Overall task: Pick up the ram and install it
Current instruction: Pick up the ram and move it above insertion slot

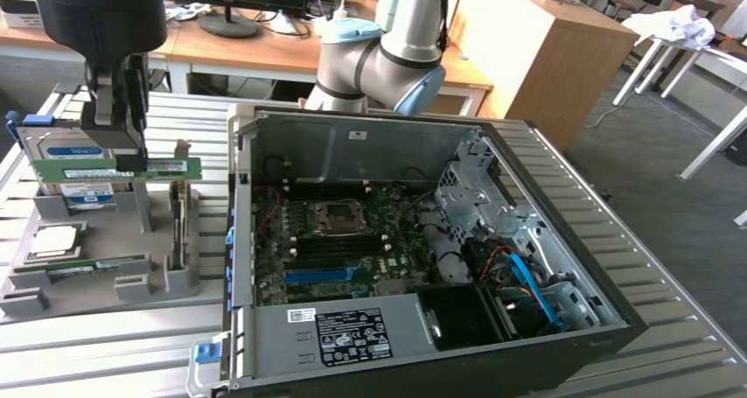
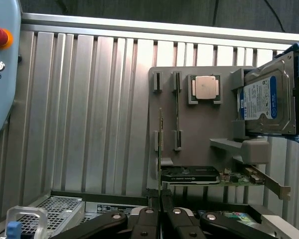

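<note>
Pinches the ram (image 1: 114,168) near its middle in the gripper (image 1: 121,151), with jaws closed tight on the top edge, and holds it level, lifted clear of the grey rack (image 1: 30,303), hard drive (image 1: 59,144) behind it in the exterior view. Hovers over a second stick (image 1: 87,266) and a processor (image 1: 52,240) seated in the rack, beside the open computer case (image 1: 350,149). Seems to risk twisting or slipping in so narrow a grip, or clipping the upright card (image 1: 178,223) or case wall if carried low.

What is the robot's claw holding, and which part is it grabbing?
The claw is holding the ram, the long green stick. It pinches the ram by its top edge, near the middle of its length.
</note>
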`<state>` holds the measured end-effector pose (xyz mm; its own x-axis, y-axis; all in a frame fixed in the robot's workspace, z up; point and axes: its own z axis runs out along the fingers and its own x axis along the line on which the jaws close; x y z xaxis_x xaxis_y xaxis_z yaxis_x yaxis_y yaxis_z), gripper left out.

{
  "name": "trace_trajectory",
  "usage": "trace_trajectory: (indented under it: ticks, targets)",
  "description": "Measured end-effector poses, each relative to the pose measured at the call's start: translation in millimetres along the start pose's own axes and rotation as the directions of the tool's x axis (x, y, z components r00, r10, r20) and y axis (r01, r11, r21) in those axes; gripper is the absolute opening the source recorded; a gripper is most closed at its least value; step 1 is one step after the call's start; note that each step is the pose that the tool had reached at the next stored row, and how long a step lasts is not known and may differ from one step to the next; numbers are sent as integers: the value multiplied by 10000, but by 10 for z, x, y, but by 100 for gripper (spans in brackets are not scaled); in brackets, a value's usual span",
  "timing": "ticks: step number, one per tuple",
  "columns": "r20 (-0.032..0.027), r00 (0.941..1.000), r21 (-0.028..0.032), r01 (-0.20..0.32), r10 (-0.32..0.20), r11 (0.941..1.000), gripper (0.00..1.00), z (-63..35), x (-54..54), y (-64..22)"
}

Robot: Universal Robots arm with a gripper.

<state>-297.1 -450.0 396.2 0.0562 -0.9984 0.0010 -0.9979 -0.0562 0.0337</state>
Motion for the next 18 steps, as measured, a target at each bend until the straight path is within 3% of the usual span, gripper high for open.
trace_trajectory:
  ticks: [18]
  targets:
    - [-30,10000,-2,-1,1,10000,13,-2,4,-65]
